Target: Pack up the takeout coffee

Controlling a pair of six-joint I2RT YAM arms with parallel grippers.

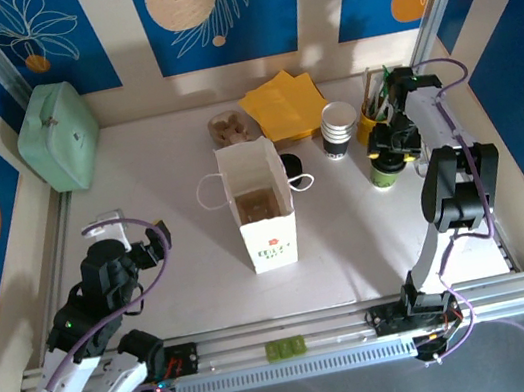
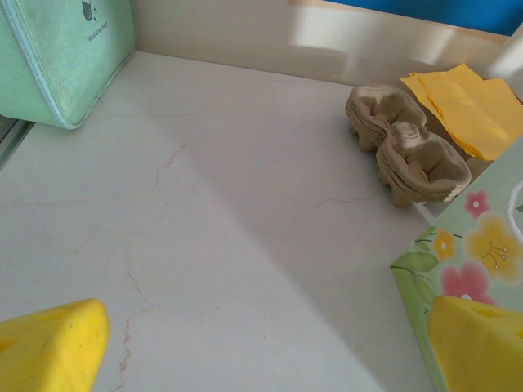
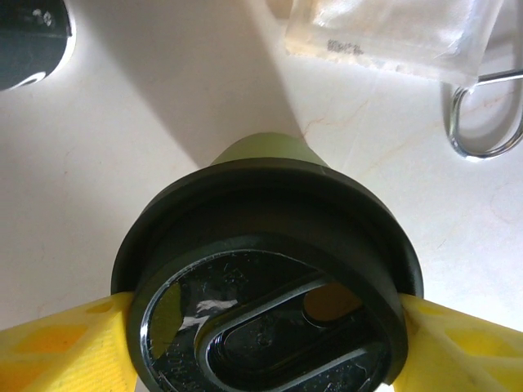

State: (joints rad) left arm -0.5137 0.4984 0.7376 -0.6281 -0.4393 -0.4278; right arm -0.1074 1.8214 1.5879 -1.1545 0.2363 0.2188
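Note:
The takeout coffee is held just above the table at the right, green-sided under a black lid. In the right wrist view its lid sits just below the camera. My right gripper is shut on the cup, with one yellow finger pressed against each side of the lid rim. From above, the right gripper hangs over the cup. An open white flowered paper bag stands mid-table. My left gripper is open and empty over bare table left of the bag.
A stack of lidless cups and a yellow cup of sticks stand just behind the coffee. Yellow napkins and pulp cup carriers lie behind the bag. A green case leans at back left.

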